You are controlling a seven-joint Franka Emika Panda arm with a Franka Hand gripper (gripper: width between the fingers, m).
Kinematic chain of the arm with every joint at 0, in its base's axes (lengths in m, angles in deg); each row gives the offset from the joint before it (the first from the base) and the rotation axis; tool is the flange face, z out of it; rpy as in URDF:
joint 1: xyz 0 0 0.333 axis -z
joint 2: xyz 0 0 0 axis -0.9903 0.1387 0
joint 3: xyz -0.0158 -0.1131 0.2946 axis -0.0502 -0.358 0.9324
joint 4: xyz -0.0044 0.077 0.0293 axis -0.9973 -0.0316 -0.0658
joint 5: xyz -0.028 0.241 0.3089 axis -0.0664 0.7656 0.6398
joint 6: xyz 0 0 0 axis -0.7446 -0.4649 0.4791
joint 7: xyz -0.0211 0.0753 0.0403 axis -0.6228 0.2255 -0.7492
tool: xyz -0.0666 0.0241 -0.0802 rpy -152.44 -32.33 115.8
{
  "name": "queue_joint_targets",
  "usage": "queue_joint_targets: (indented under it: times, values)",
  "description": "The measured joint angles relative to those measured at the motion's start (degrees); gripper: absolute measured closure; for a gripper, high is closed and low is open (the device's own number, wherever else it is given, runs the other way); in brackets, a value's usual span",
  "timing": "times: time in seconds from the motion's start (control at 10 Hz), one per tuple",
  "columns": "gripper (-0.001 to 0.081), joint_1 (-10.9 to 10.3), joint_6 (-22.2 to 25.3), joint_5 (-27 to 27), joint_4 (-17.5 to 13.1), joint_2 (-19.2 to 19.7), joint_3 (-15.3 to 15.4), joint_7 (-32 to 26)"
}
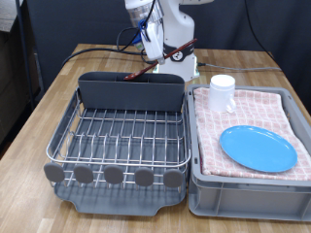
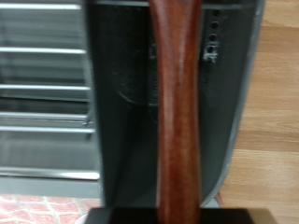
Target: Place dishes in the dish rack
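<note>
My gripper is shut on the reddish-brown wooden spoon and holds it slanted just above the tall grey utensil box at the back of the dish rack. In the wrist view the spoon's handle runs down the middle, over the open utensil box, with the rack's wire grid beside it. The light-blue plate lies flat and the white cup stands on the pink checked cloth in the grey tub at the exterior view's right.
The grey tub with the pink cloth sits close against the rack's right side. Black cables trail over the wooden table behind the rack. The rack's wire grid holds no dishes.
</note>
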Motion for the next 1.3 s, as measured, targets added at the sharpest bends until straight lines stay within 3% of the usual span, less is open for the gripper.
queue_joint_targets:
  times: [0.3,1.1,1.2,1.3]
  values:
    - [0.0719,-0.56,-0.89,1.32,-0.40,2.15,-2.11,-3.72]
    - [0.0719,-0.87,-5.52,2.81,-0.87,7.24,-3.26,-5.47]
    - [0.0629,-0.87,-6.12,2.66,-0.94,7.59,-3.22,-5.46]
    - [0.0629,-0.84,-6.18,2.22,-1.11,7.82,-2.96,-5.23]
